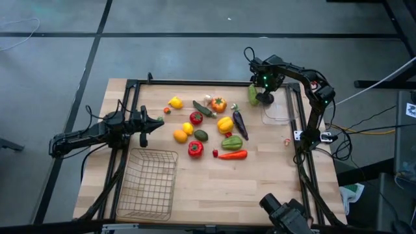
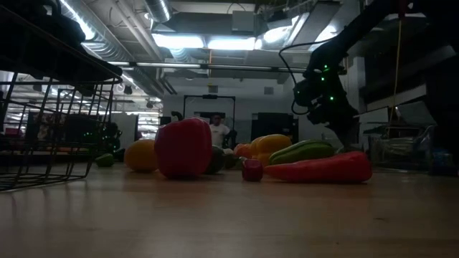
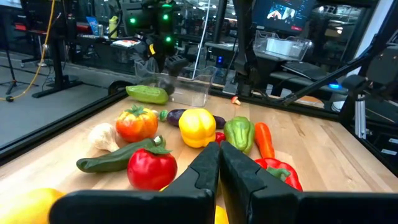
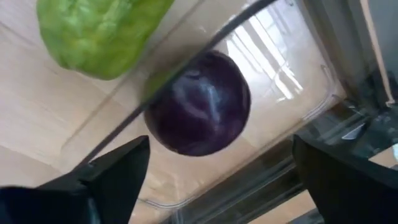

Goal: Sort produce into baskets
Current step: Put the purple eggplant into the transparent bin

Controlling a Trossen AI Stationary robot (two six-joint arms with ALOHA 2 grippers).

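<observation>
The produce (image 1: 208,127) lies loose on the middle of the table: peppers, a cucumber, an eggplant (image 1: 240,123), lemons and a red carrot-shaped piece (image 1: 233,155). The clear plastic bin (image 1: 281,109) stands at the far right. My right gripper (image 4: 224,180) hangs open above the bin, with a round purple piece (image 4: 199,102) below and between its fingers, seemingly inside the bin, untouched. A bumpy green piece (image 4: 99,31) lies just outside the bin's wall. My left gripper (image 3: 219,168) is shut and empty at the table's left (image 1: 153,123). The wire-mesh basket (image 1: 148,184) stands at the near left.
A black metal frame (image 1: 302,130) runs along the table's edges. A tiny piece (image 1: 286,140) lies alone near the right rail. Bare wood shows between the basket and the near right corner. A person (image 2: 215,130) stands in the room far behind.
</observation>
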